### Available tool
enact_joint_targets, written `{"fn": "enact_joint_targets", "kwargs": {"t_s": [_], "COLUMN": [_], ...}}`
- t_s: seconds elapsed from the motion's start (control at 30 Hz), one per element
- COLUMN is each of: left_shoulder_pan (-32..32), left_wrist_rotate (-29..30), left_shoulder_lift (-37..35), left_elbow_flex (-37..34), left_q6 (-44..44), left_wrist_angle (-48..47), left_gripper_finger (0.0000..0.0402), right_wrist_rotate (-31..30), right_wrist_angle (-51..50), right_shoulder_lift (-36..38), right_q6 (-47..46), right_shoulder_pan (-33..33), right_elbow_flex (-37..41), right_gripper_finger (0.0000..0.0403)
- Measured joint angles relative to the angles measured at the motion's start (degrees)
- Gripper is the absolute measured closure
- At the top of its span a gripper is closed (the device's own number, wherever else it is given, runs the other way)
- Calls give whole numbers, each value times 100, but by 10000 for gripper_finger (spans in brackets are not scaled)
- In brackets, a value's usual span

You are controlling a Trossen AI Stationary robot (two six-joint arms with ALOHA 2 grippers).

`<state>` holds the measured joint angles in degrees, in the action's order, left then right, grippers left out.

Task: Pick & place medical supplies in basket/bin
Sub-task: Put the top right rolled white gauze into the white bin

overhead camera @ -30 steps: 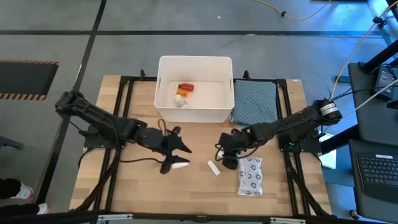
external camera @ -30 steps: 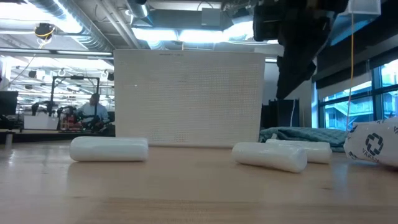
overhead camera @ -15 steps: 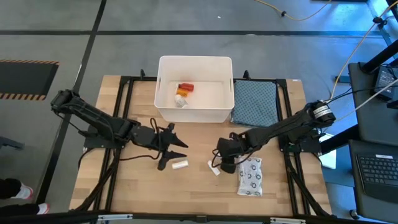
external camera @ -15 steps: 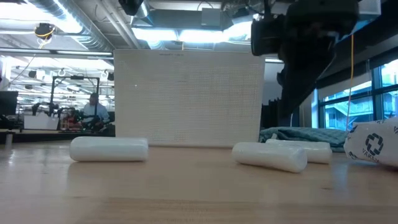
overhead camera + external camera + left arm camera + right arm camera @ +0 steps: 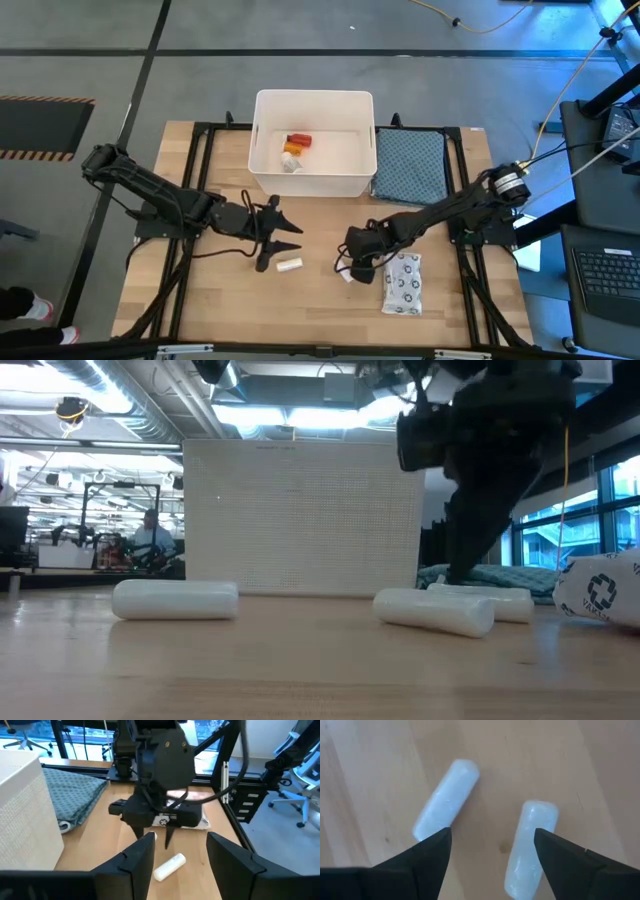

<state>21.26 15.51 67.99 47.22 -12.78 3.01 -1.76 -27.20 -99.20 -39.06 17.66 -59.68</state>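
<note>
My right gripper (image 5: 348,264) (image 5: 492,837) is open and low over two short white cylinders; one (image 5: 530,847) lies between its fingers, the other (image 5: 447,800) just beyond them. The low view shows both cylinders (image 5: 435,610) (image 5: 495,600) flat on the table under this arm. My left gripper (image 5: 276,236) (image 5: 181,840) is open and raised above a third white cylinder (image 5: 289,265) (image 5: 170,866) (image 5: 175,600). The white printed pouch (image 5: 403,283) lies flat beside the right gripper. The white tub (image 5: 262,150) holds the red bottle (image 5: 299,140), an amber vial (image 5: 290,150) and a white item (image 5: 291,164).
A blue-grey patterned cloth (image 5: 410,165) lies to the right of the tub. Black frame rails (image 5: 205,150) run along the table's sides. Bare wood (image 5: 240,310) lies toward the near edge. A person (image 5: 150,538) sits far off in the room.
My right gripper has come down over the two cylinders. My left gripper has barely moved and is still over the third cylinder, which has stayed where it was.
</note>
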Motion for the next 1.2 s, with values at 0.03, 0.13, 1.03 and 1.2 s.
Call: {"fn": "enact_joint_targets", "kwargs": {"t_s": [0.03,0.13,1.03,1.2], "left_shoulder_pan": [0,0,9,9], "left_wrist_rotate": [0,0,-800,-813], "left_shoulder_lift": [0,0,-610,-1108], "left_elbow_flex": [0,0,9,9], "left_q6": [-1,3,-192,-102], "left_wrist_angle": [-14,-16,-21,-18], "left_gripper_finger": [229,229,228,228], "right_wrist_rotate": [-26,-263,211,175], "right_wrist_angle": [-65,-121,-1,-104], "right_shoulder_lift": [-42,-174,-507,-502], "right_q6": [-50,-279,-299,736], "right_shoulder_pan": [-5,-10,-109,-139], "right_elbow_flex": [0,0,-853,-2298], "right_gripper_finger": [118,125,360,356]}}
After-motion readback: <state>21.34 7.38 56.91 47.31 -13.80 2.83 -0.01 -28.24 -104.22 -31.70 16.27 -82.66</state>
